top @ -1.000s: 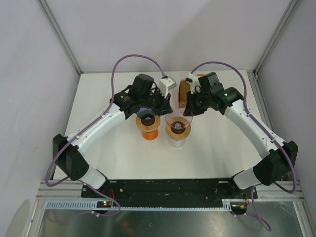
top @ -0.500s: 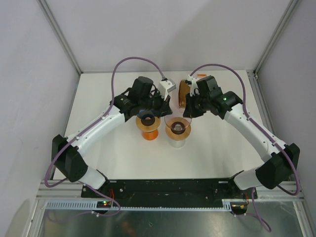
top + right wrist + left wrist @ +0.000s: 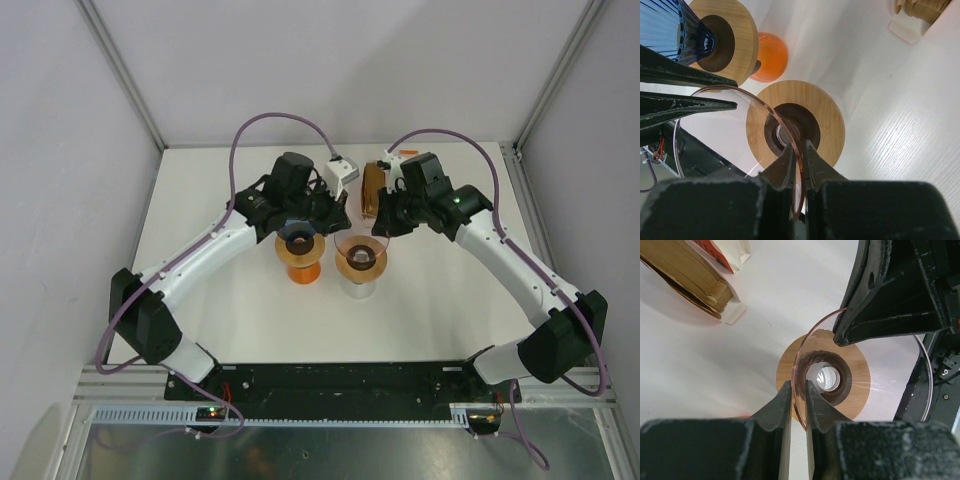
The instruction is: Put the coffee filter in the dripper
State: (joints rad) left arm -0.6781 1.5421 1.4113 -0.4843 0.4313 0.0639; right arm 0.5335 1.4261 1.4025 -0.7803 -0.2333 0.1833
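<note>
A clear, pink-tinted dripper (image 3: pixel 360 262) with a wooden collar (image 3: pixel 860 390) stands on a clear glass mid-table. My left gripper (image 3: pixel 799 400) is shut on the left side of its thin rim. From the opposite side my right gripper (image 3: pixel 800 152) is shut on the same rim, above the wooden collar (image 3: pixel 827 117). In the top view the left gripper (image 3: pixel 338 232) and right gripper (image 3: pixel 384 232) flank the dripper. A stack of brown coffee filters (image 3: pixel 372 190) stands on edge behind the dripper, also seen as coffee filters (image 3: pixel 685 275) at the left wrist view's top left. Nothing lies inside the dripper.
A blue dripper (image 3: pixel 299 245) on an orange cup (image 3: pixel 771 57) stands just left of the clear one, under the left wrist. A white box (image 3: pixel 342 172) sits beside the filter stack at the back. Enclosure walls rise on three sides.
The right arm's wrist has barely shifted. Both grips on the rim look unchanged, and the dripper has not moved.
</note>
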